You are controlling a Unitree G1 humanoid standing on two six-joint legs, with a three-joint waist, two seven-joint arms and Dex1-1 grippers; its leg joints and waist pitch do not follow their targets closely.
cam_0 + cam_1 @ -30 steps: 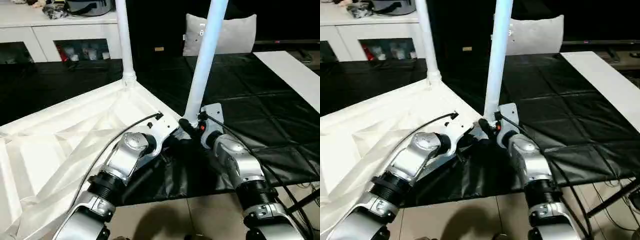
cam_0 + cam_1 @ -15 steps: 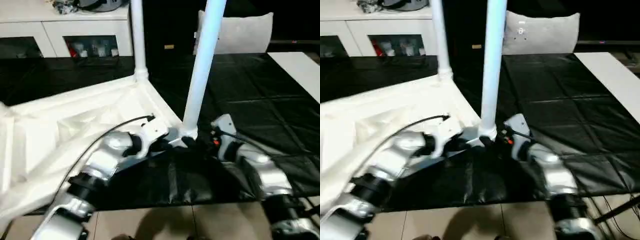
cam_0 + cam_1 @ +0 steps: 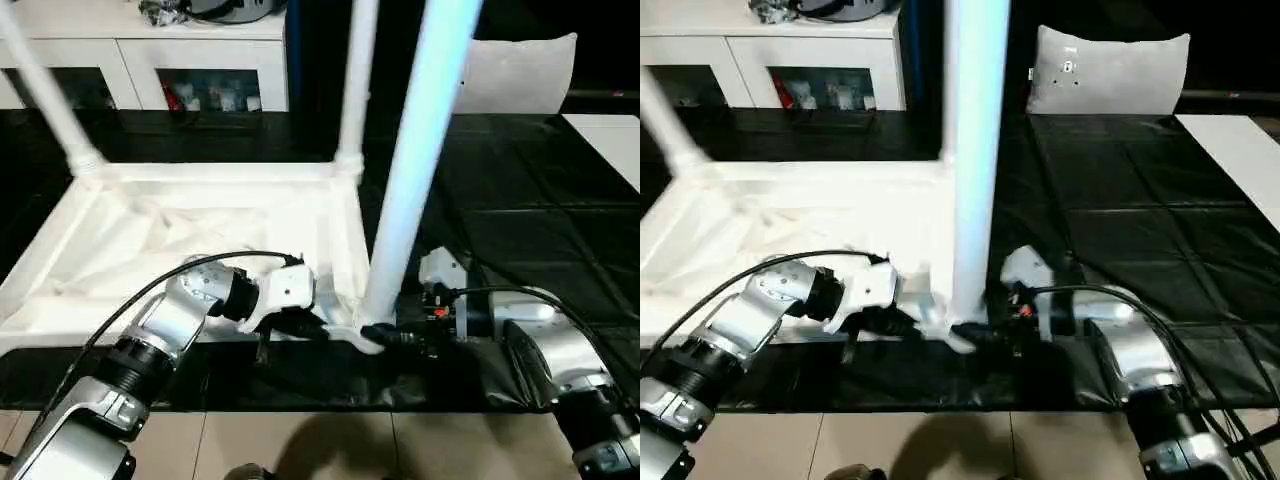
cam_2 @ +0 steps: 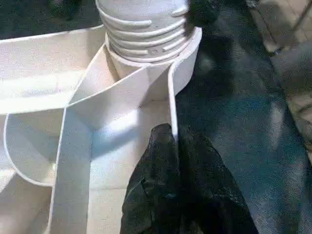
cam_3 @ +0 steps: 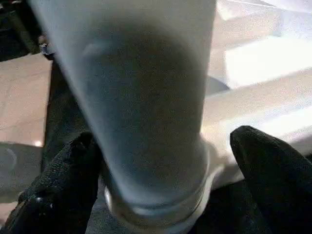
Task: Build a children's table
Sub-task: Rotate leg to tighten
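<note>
White plastic rectangular tabletop (image 3: 200, 215) lies ribbed underside up on the black-covered table, three tapered white tube legs standing in its corner sockets. Left gripper (image 4: 176, 146) is pinched closed on the tabletop's rim wall right beside the near leg (image 3: 415, 170). Right gripper (image 5: 161, 161) is spread wide, black fingers (image 5: 273, 170) either side of that leg's base without clamping it.

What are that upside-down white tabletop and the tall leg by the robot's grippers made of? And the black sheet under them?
The tabletop looks like moulded white plastic: thin ribs cross its underside. The leg seems a smooth, slightly glossy plastic tube, ridged like a screw thread at its base in the left wrist view. The black sheet looks like creased, shiny vinyl or plastic film.
</note>
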